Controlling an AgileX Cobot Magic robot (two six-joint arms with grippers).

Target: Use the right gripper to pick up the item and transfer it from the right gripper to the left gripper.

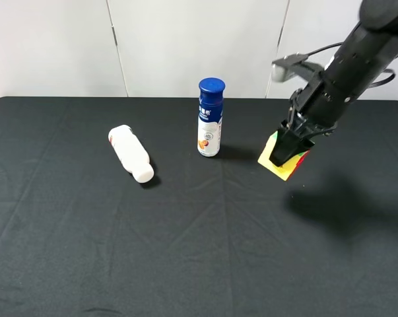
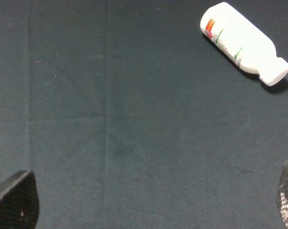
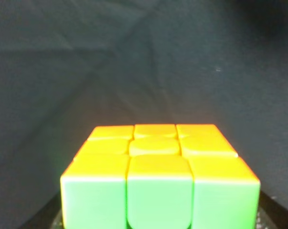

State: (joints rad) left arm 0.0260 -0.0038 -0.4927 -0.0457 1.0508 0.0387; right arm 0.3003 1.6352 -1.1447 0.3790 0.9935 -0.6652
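Observation:
The item, a puzzle cube (image 1: 278, 166) with yellow, green and red faces showing, is held tilted by my right gripper (image 1: 286, 151), whose black fingers are shut on it right of the blue-capped bottle. It looks a little above the cloth. In the right wrist view the cube (image 3: 158, 176) fills the lower part, green face toward the camera and orange-yellow face beyond it. My left gripper (image 2: 151, 200) is open and empty over bare black cloth. Only its two fingertips (image 2: 15, 200) show there. It is out of the exterior view.
A white bottle (image 1: 131, 153) lies on its side at the left middle of the black table (image 1: 185, 251); it also shows in the left wrist view (image 2: 243, 44). A blue-capped bottle (image 1: 210, 119) stands upright at the centre back. A white wall lies behind.

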